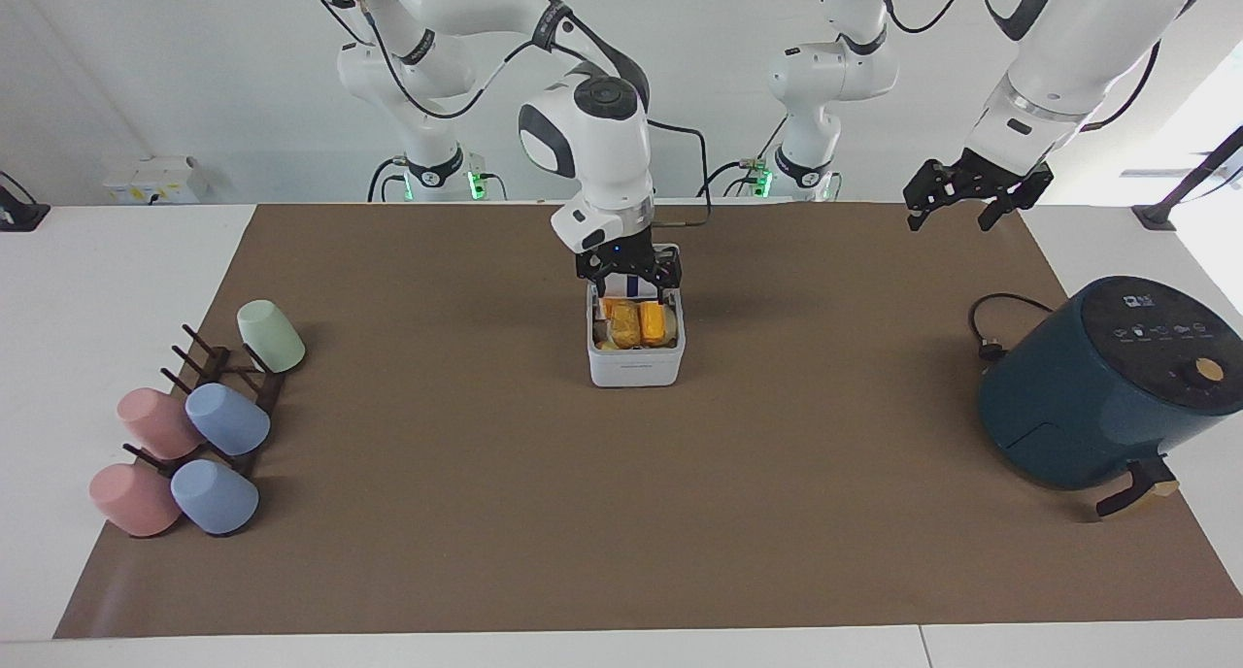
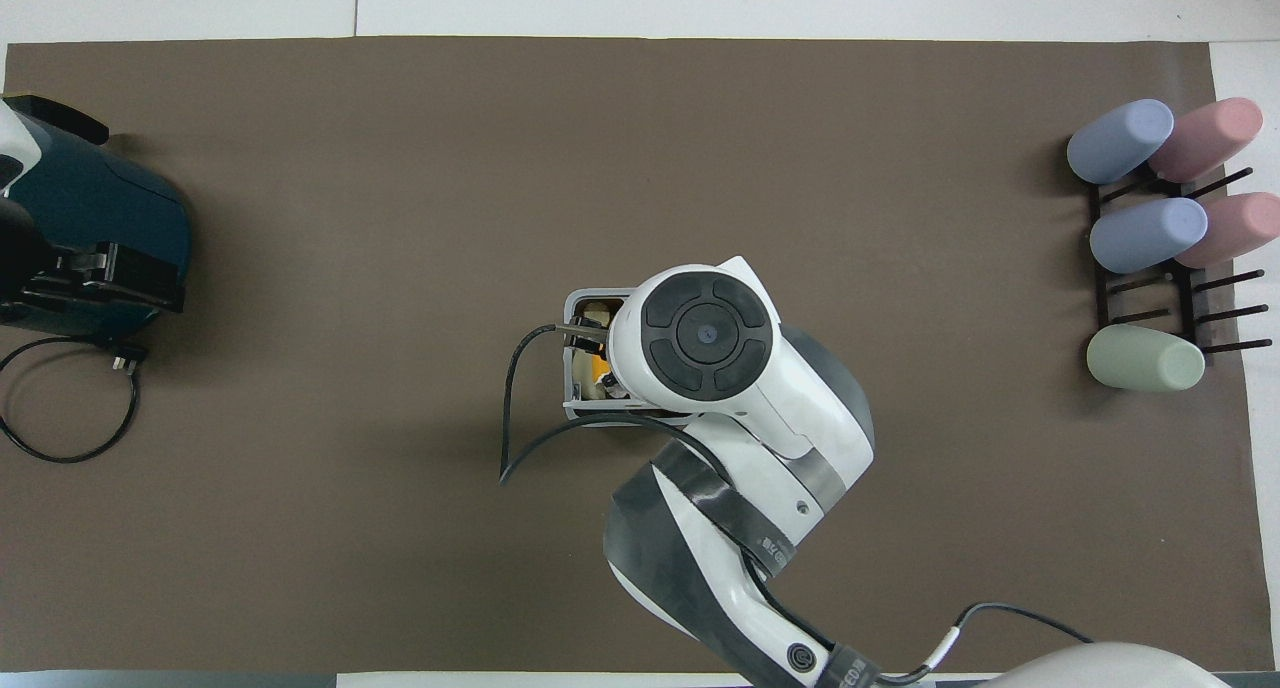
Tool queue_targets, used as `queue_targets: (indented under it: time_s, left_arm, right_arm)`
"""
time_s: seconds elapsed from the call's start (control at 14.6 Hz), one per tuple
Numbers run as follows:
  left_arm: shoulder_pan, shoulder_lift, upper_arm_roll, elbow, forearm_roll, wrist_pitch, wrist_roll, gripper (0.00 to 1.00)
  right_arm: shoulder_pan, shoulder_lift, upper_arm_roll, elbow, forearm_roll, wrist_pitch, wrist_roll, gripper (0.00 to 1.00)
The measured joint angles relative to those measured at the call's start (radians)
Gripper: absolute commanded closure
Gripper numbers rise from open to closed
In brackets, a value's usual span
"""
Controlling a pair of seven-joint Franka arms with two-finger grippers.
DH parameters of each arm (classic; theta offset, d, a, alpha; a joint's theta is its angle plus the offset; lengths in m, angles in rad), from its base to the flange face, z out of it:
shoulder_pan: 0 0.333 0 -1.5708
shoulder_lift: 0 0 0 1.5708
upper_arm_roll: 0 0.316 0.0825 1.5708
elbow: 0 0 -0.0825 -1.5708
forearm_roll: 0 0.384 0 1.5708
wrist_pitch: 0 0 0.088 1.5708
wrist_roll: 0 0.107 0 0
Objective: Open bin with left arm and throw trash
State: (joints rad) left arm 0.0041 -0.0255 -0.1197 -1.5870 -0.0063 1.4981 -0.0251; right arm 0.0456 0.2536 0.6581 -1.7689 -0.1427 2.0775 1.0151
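The white bin (image 1: pixel 636 365) stands mid-table. Orange-yellow trash pieces (image 1: pixel 638 324) lie inside it. My right gripper (image 1: pixel 629 278) hangs just above the bin's opening, open and empty. In the overhead view the right arm covers most of the bin (image 2: pixel 572 313); only a bit of the trash (image 2: pixel 598 366) shows. My left gripper (image 1: pixel 957 202) waits open in the air over the mat's edge toward the left arm's end.
A dark teal air fryer (image 1: pixel 1097 386) with its black cable (image 1: pixel 991 328) stands at the left arm's end of the table. A rack of pastel cups (image 1: pixel 194 435) lies at the right arm's end. A brown mat (image 1: pixel 621 513) covers the table.
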Motion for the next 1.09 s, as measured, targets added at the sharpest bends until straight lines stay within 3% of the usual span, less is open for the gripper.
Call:
queue_targets:
  time_s: [0.2,0.55,0.82,1.09]
  left_arm:
    - [0.0,0.0,-0.001,-0.003,0.0,0.018,0.0,0.0]
    - [0.0,0.0,-0.002,-0.004,0.0,0.021,0.0,0.0]
    - [0.0,0.0,-0.002,-0.004,0.0,0.021,0.0,0.0]
    - [-0.001,0.0,-0.002,-0.004,0.0,0.022,0.0,0.0]
  right_arm:
    - [-0.001,-0.032,-0.053,0.043,0.0,-0.059,-0.086,0.0]
    - [-0.01,-0.089,-0.27,0.044,0.014,-0.099,-0.468,0.0]
    - [-0.013,-0.132,-0.461,0.044,0.096,-0.16,-0.751,0.0]
    - [-0.012,-0.17,-0.599,0.044,0.117,-0.197,-0.871,0.0]
